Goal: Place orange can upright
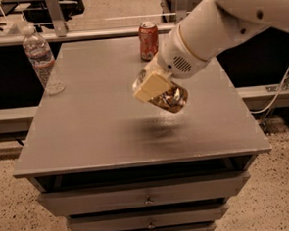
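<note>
The orange can (pixel 172 98), shiny orange-gold with mottled markings, is held in my gripper (pixel 155 87) above the middle of the grey table (pixel 111 134). It is tilted, off the surface, with a dark shadow on the tabletop below it. The cream finger pad (pixel 151 86) lies across the can's near side; the other finger is hidden behind the can. My white arm reaches in from the upper right.
A red soda can (pixel 148 39) stands upright at the table's far edge, just behind the arm. A clear plastic water bottle (pixel 42 60) stands at the far left. Drawers (pixel 147 198) sit under the tabletop. Dark furniture stands beyond the table.
</note>
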Robot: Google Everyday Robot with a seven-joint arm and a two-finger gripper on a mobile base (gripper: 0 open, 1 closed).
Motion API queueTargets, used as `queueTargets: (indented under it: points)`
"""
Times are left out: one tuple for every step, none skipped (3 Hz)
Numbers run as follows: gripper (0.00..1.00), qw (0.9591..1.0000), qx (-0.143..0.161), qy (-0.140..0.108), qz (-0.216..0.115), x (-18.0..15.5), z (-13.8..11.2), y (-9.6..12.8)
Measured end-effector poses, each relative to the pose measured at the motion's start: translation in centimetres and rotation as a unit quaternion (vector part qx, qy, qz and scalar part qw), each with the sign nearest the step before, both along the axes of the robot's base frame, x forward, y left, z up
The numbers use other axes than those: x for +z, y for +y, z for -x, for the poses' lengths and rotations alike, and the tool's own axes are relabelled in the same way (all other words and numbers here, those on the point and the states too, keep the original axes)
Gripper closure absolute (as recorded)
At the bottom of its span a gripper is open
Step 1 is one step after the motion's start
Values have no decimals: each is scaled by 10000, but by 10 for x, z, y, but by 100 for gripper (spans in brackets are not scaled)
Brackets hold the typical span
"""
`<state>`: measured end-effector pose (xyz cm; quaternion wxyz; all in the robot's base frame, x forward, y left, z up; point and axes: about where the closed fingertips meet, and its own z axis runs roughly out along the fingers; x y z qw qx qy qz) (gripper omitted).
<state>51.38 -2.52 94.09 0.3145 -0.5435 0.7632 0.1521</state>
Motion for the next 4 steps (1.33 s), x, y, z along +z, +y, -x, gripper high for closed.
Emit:
queueTargets:
  points:
    - [100,9926,400,-237,-1118,23,-19,10]
    - [100,9703,683,-178,-2314,32,-26,22]
    - [100,9414,814,6,-3274,35,-27,30]
    - [100,9180,865,189,-3866,30,-26,35]
